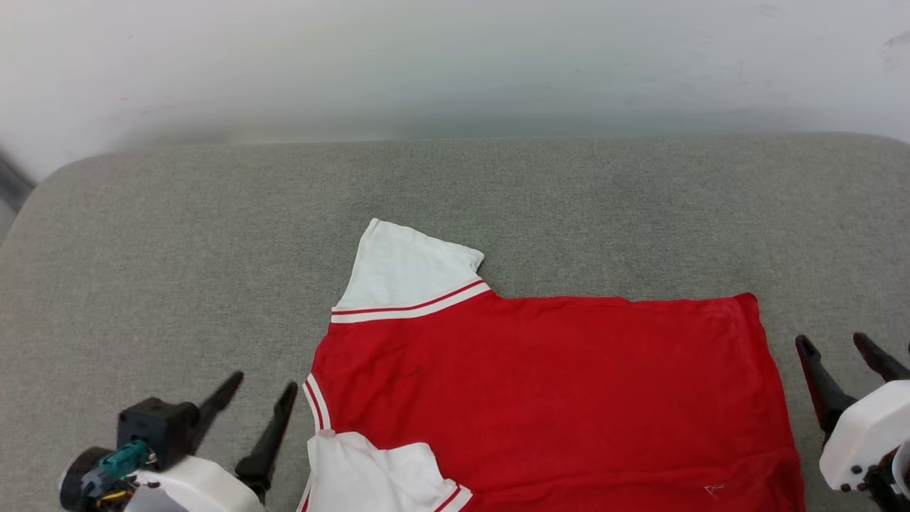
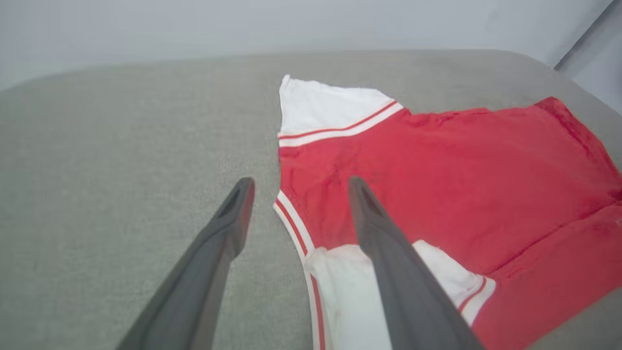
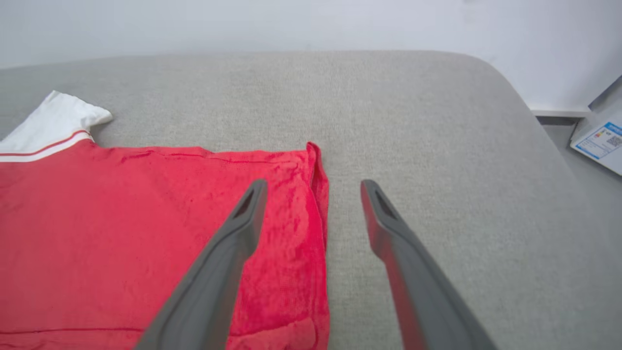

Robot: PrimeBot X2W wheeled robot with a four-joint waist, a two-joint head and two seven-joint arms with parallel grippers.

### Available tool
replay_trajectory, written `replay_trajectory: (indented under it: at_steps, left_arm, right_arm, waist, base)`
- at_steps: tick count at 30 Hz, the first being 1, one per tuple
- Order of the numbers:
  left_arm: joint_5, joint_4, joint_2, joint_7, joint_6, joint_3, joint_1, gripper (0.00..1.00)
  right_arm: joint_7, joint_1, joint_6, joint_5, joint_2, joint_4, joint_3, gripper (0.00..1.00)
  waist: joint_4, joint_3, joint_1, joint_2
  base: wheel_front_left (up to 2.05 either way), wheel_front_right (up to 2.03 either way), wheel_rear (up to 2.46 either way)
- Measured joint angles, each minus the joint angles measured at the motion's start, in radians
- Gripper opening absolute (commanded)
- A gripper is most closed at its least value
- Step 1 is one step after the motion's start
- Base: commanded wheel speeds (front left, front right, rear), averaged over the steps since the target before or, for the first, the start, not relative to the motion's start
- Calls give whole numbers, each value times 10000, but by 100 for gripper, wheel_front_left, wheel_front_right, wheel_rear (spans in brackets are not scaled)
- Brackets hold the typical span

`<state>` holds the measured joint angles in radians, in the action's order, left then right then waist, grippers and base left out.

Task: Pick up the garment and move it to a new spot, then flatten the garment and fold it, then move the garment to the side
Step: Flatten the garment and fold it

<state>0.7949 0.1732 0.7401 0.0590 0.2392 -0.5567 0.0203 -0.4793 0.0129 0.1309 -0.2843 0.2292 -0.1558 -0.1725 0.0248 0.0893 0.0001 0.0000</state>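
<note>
Two end effectors stand with their jaws wide apart, holding nothing. The garment (image 1: 540, 384) lies spread flat on the grey upholstered surface (image 1: 178, 249), red body in the middle, with one white sleeve (image 1: 405, 270) pointing toward the pale wall (image 1: 455, 64). The left end effector (image 1: 264, 381) sits just beside the striped neck edge. The right end effector (image 1: 832, 338) sits just beside the hem (image 1: 771, 370). In its wrist view, one finger overlaps the red cloth and the other the bare grey.

The garment (image 1: 554, 398) lies between the left end effector (image 1: 264, 381) and right end effector (image 1: 832, 340), both spread.
</note>
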Motion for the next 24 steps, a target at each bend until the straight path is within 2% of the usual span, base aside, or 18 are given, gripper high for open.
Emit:
replay_trajectory:
  at_steps: [2, 5, 7, 12, 15, 19, 21, 24]
  left_arm:
    - [-512, -21, -4, 734, 61, 125, 163, 100]
    - [-890, -29, -368, 1599, 163, 272, 198, 100]
    - [-1254, -13, -502, 1850, 194, 410, 202, 100]
    - [-1831, 364, -1417, 2010, 278, 1407, 169, 100]
    - [-2268, 537, -1923, 2015, -65, 2013, 138, 100]
    - [-2280, 224, -2383, 2033, -732, 2596, 174, 100]
    - [-2211, -209, -2318, 2040, -1103, 2731, 360, 100]
    - [-2151, -821, -1835, 1722, -1720, 2692, 1128, 100]
  right_arm:
    - [738, -115, 0, 33, 0, -29, 228, 100]
    - [1860, -314, 2, -127, 67, -109, 593, 100]
    - [2516, -382, 0, -178, 146, -159, 750, 100]
    - [3770, -392, 0, -157, 67, -209, 1166, 100]
    - [4293, -404, 0, -140, -117, -176, 1206, 100]
    - [4824, -542, 0, -142, -412, -196, 1289, 100]
    - [4966, -576, 0, -113, -433, -196, 1459, 100]
    - [5093, -780, 0, 21, -458, -232, 1597, 100]
  waist:
    - [-20, -32, 0, 0]
    - [-75, -75, 0, 0]
    - [-128, -96, 0, 0]
    - [-308, -44, 0, 0]
    - [-408, 57, -1, 0]
    - [-624, 231, -1, 0]
    - [-775, 359, -1, 0]
    - [-1009, 656, 0, 0]
  base:
    - [0, 0, 0]
    - [0, 0, 0]
    - [0, 0, 0]
    - [0, 0, 0]
    - [0, 0, 0]
    - [0, 0, 0]
    - [0, 0, 0]
    - [0, 0, 0]
